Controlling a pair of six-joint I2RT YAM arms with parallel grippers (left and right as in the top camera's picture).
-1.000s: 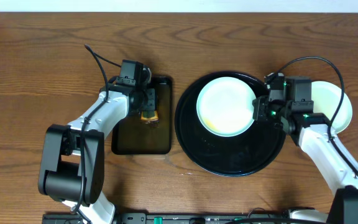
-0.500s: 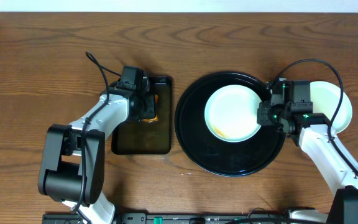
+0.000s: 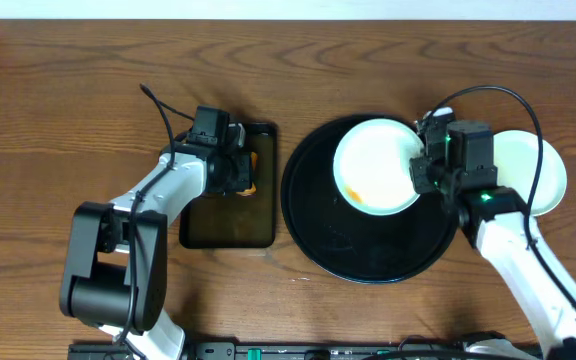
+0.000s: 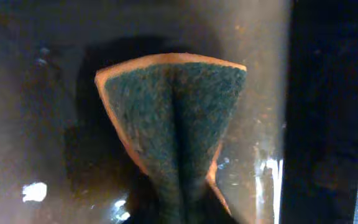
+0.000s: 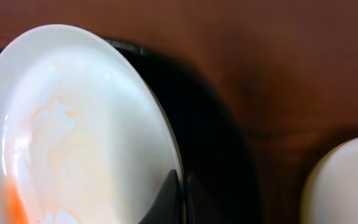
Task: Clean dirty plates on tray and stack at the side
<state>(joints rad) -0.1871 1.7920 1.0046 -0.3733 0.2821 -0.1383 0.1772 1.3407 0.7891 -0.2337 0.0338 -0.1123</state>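
A pale plate (image 3: pixel 376 165) with an orange sauce smear near its left edge hangs tilted over the far part of the round black tray (image 3: pixel 368 250). My right gripper (image 3: pixel 420 172) is shut on the plate's right rim. In the right wrist view the plate (image 5: pixel 73 124) shows faint orange streaks, and the gripper (image 5: pixel 180 198) has one finger on each side of the rim. My left gripper (image 3: pixel 238 172) is shut on a sponge (image 3: pixel 251 184) over the small rectangular tray. The left wrist view shows the green-and-orange sponge (image 4: pixel 173 112) pinched into a fold.
The rectangular black tray (image 3: pixel 223 225) lies left of the round one, its wet bottom (image 4: pixel 36 124) showing under the sponge. A second pale plate (image 3: pixel 540 170) rests on the wooden table (image 3: pixel 68 100) just right of my right gripper, and its edge (image 5: pixel 347 186) shows in the right wrist view.
My left gripper has closed on the sponge, folding it. My right gripper has turned and carried the plate right and toward the far rim of the tray.
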